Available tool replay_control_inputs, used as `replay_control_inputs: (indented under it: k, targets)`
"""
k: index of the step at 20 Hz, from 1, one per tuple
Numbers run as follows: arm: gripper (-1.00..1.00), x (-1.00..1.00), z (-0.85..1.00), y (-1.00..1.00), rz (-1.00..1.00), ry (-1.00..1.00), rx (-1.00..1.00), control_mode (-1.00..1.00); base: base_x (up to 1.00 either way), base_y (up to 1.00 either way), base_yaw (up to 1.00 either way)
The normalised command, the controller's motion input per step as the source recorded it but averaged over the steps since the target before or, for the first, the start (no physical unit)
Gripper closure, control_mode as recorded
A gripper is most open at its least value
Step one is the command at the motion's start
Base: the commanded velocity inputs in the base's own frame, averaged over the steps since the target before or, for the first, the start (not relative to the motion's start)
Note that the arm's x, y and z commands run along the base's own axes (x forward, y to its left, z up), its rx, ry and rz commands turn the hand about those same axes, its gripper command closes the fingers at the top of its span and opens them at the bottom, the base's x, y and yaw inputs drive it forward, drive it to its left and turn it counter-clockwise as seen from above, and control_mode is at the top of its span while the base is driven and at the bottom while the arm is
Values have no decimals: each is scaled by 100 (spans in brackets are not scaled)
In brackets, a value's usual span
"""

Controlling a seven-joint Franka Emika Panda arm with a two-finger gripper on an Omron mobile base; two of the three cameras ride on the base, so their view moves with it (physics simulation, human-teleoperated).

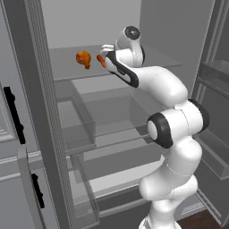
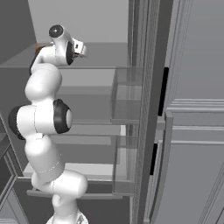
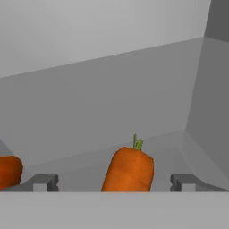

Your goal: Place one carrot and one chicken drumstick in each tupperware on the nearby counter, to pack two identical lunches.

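Carrot [image 3: 129,170] lies on the upper fridge shelf [image 1: 147,62], right between your gripper [image 3: 114,182] fingertips [image 3: 42,182]; the jaws stand wide apart and hold nothing. You see the drumstick [image 1: 83,58] resting further left.

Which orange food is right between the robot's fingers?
The carrot with the green stem, centred between the open gripper tips. The other orange piece sits off to the side.

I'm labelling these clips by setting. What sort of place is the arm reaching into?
Most likely an open fridge: tiered grey shelves, clear door bins, and food on the top shelf, a carrot.
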Motion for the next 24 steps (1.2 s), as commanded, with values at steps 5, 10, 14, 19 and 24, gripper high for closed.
replay_control_inputs:
  k: [5, 10, 14, 19, 24]
  targets:
    - [-100, -22, -13, 0, 0, 3, 0, -100, 0, 0, 0]
    - [-100, -21, -26, 0, -2, 0, 0, -100, 0, 0, 0]
    - [-100, 31, -34, 0, -4, 0, -2, -100, 0, 0, 0]
    - [-100, 16, -4, 0, -5, 7, -5, -100, 0, 0, 0]
    - [-100, 0, -3, 0, -2, 7, -2, -100, 0, 0, 0]
